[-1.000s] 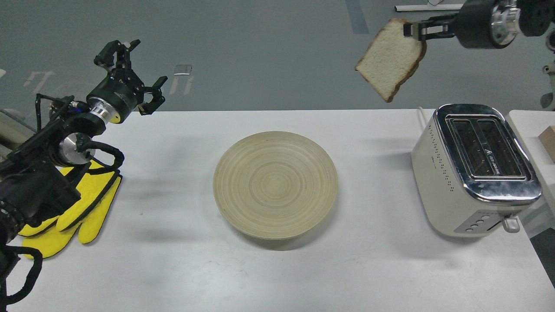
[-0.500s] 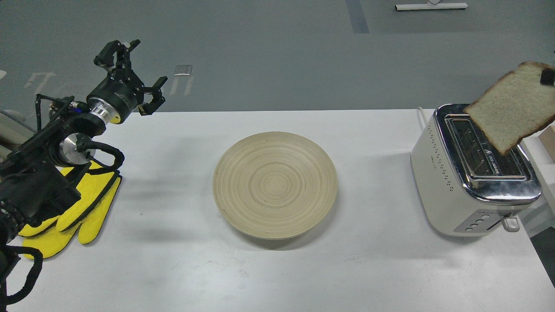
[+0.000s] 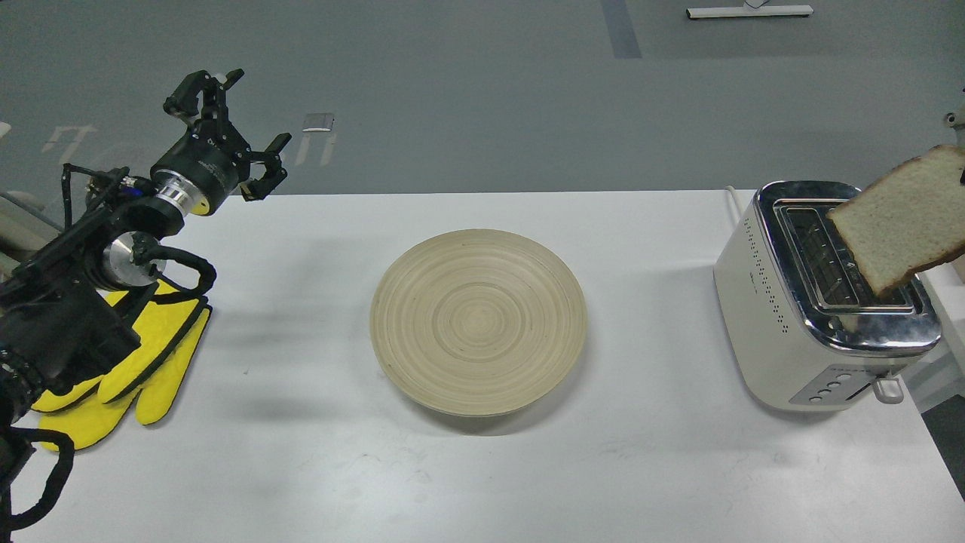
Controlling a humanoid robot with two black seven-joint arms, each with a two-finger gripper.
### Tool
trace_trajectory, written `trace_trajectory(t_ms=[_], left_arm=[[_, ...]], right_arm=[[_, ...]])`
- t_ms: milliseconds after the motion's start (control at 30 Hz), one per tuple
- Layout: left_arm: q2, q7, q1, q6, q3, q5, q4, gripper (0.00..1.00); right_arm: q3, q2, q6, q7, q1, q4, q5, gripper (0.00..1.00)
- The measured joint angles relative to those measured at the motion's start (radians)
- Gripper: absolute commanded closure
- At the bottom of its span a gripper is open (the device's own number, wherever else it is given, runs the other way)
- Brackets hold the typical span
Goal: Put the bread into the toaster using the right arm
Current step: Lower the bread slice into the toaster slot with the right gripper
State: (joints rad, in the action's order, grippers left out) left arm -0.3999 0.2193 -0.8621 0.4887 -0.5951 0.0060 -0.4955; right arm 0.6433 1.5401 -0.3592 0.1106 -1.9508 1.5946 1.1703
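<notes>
- The bread (image 3: pixel 901 222) hangs tilted over the toaster (image 3: pixel 822 302), one corner low above the right-hand slot; going down skewed, it could catch on the chrome rim and buckle.
- The right arm's jaws are out of view, so its hold cannot be told; a weak pinch might drop it.
- The left gripper (image 3: pixel 241 128), jaws released, hovers above the worktop (image 3: pixel 301 452), well apart.

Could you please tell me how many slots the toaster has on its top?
2. Both run side by side in the chrome top of the toaster: the left slot is open to view, and the right slot is mostly covered by the tilted bread.
</notes>
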Motion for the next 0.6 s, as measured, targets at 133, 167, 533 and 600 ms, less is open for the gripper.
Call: trace_trajectory(t_ms=[133, 167, 533, 600], left_arm=[[0.0, 0.0, 0.0, 0.0, 0.0, 0.0, 0.0, 0.0], [0.0, 0.0, 0.0, 0.0, 0.0, 0.0, 0.0, 0.0], [0.0, 0.0, 0.0, 0.0, 0.0, 0.0, 0.0, 0.0], [0.0, 0.0, 0.0, 0.0, 0.0, 0.0, 0.0, 0.0]], right_arm=[[-0.001, -0.018, 0.001, -0.022, 0.0, 0.0, -0.038, 1.0], [-0.001, -0.022, 0.002, -0.023, 0.001, -0.001, -0.041, 1.0], [0.002, -0.091, 0.027, -0.046, 0.045, -0.004, -0.107, 1.0], [0.002, -0.093, 0.031, -0.052, 0.056, -0.006, -0.115, 1.0]])
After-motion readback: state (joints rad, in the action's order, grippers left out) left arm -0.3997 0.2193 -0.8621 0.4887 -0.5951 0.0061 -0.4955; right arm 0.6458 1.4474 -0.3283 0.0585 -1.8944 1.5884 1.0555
